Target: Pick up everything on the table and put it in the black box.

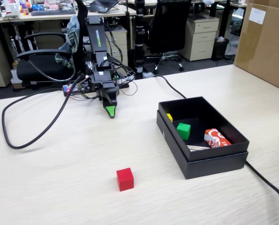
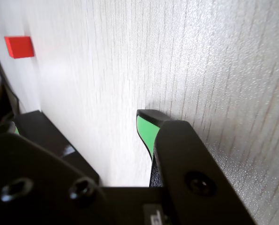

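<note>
While looking across the pale wooden table (image 1: pixel 59 187) from the fixed view, seeing the arm (image 1: pixel 98 51) folding low at the far side, with the gripper (image 1: pixel 110 111) pointing its green tip down just above the tabletop. Not making out from here whether the jaws are parted, since only one pointed tip is showing. Finding a red block (image 1: pixel 125 179) sitting alone on bare wood toward the near edge, well apart from the gripper and to the left of the black box (image 1: pixel 202 161). Noting the box lying open on the right, already holding a green block (image 1: pixel 183 130), a small yellow piece (image 1: pixel 169 117) against its far-left wall, a red-and-white packet (image 1: pixel 216 138) and some pale sticks (image 1: pixel 198 147) by the near wall. Spotting a black cable (image 1: pixel 36 136) looping over the table on the left and a cardboard carton (image 1: pixel 266 42) standing at the far right.

Turning to the wrist view, looking along the gripper (image 2: pixel 78 122) at the wood grain: seeing the green-lined finger (image 2: pixel 145 131) on the right and the black one low on the left, standing apart with bare table showing between them, gripping nothing. Catching the red block (image 2: pixel 19 47) small in the upper left corner, resting on the table far from both jaws.
</note>
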Tool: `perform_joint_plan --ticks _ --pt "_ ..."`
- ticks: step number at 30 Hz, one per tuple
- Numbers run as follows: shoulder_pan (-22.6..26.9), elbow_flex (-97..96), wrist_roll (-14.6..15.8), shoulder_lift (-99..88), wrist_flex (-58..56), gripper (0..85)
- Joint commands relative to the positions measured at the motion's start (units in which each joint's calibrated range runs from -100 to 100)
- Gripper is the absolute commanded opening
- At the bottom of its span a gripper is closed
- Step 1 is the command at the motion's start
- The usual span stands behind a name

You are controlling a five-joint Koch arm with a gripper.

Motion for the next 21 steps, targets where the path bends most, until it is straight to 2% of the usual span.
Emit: perform_joint_plan --ticks 1,21 --pt "0.0 -1.1 -0.2 0.1 -1.1 49.2" --pt "0.1 -1.2 -0.2 0.0 -1.3 49.1"
